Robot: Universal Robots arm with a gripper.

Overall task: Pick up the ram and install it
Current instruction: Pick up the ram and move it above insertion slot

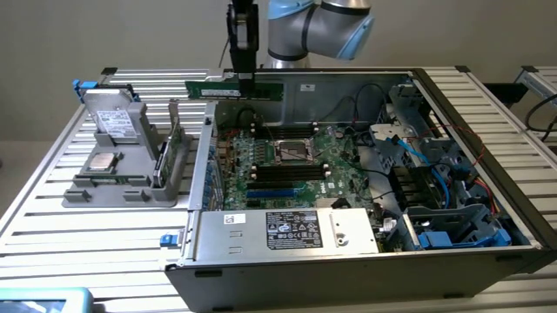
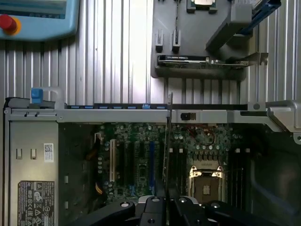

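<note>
The ram (image 1: pixel 218 90) is a thin green stick held level in the air, above the left side of the open computer case (image 1: pixel 470 261). My gripper (image 1: pixel 246 82) hangs straight down and is shut on the ram's upper edge near its middle. In the wrist view the ram (image 2: pixel 168 136) appears edge-on as a thin line running out from my gripper (image 2: pixel 167 206), over the motherboard (image 2: pixel 141 155). Black memory slots (image 1: pixel 290 173) lie beside the processor socket (image 1: pixel 293 152), well below the ram.
A grey holder tray (image 1: pixel 87 194) stands at the exterior view's left with a green bracketed card (image 1: pixel 177 151), a processor (image 1: pixel 103 162) and a drive (image 1: pixel 117 120). Cables and drive cages (image 1: pixel 435 189) crowd the case's right side. A power supply (image 1: pixel 287 231) sits at the near edge. A blue pendant (image 2: pixel 33 19) lies on the table.
</note>
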